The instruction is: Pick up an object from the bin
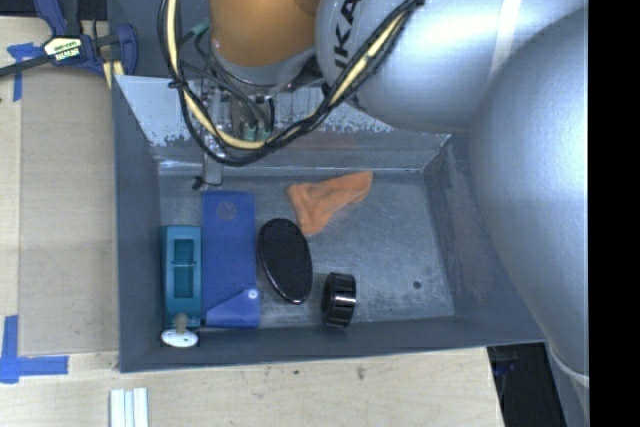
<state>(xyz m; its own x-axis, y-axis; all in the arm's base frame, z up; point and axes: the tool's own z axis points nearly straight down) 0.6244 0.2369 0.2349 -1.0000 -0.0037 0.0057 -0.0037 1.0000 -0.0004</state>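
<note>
- Fingers (210, 177) sit under the wrist, far-left in the bin (135, 245); can't tell how wide they stand.
- Nearest thing: blue flat block (228, 240), far end just beneath them, teal box (183, 265) along its left.
- Block looks stiff, light, slick; best pinched across its long edges.
- Orange cloth (330, 198) lies right: soft, easy.

A blue slab (228, 250) is lying flat and lengthwise at the centre left of the frame, with a wedge at its lower end. A teal box (182, 275) is lying against its left side, and a white disc (180, 339) is sitting just below that. To the right, a black oval (285, 260) is lying beside the slab and a black cap (339, 299) is resting on its side. An orange cloth (328, 197) is lying crumpled above them.
</note>
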